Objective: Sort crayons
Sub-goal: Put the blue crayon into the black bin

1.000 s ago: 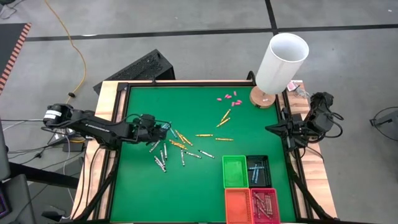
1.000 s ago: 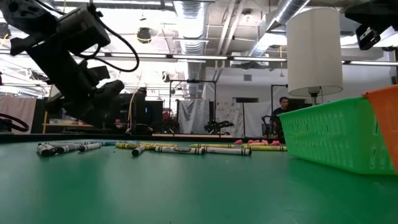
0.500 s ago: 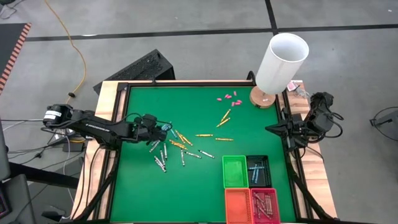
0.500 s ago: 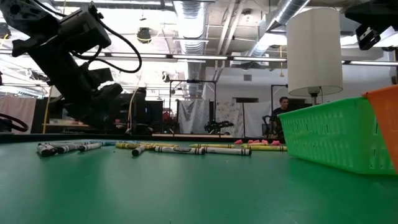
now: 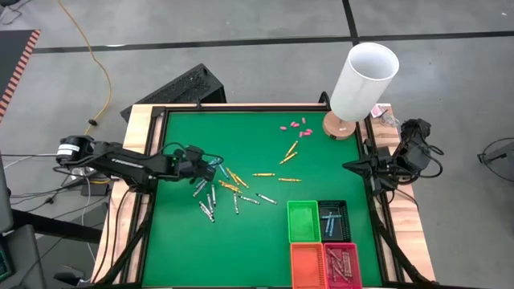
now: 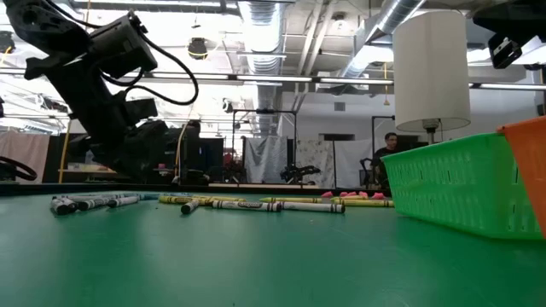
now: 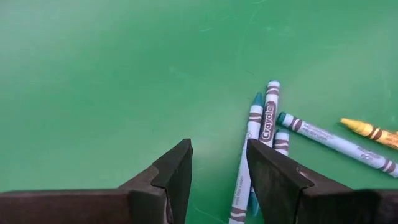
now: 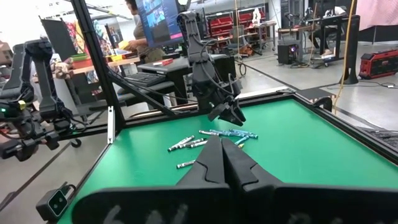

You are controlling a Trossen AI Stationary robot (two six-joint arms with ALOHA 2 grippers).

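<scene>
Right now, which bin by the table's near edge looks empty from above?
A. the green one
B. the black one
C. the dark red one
A: the green bin shows only bare floor, while the black bin and the dark red bin both hold crayons.

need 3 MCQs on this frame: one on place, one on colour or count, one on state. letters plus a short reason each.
1. Where do the bins stand in the high view?
A. the table's near right corner
B. the far left corner
C. the centre

2. What colour is the empty bin next to the black one?
A. blue
B. green
C. white

3. How does the left gripper stand?
A. shut on a crayon
B. open, holding nothing
C. out of view

Answers:
1 A: the green bin, black bin, orange bin and red bin cluster there.
2 B: its walls are green and nothing lies inside.
3 B: the left gripper shows bare green mat between its fingers, with the light blue crayons beside it, not gripped.
</scene>
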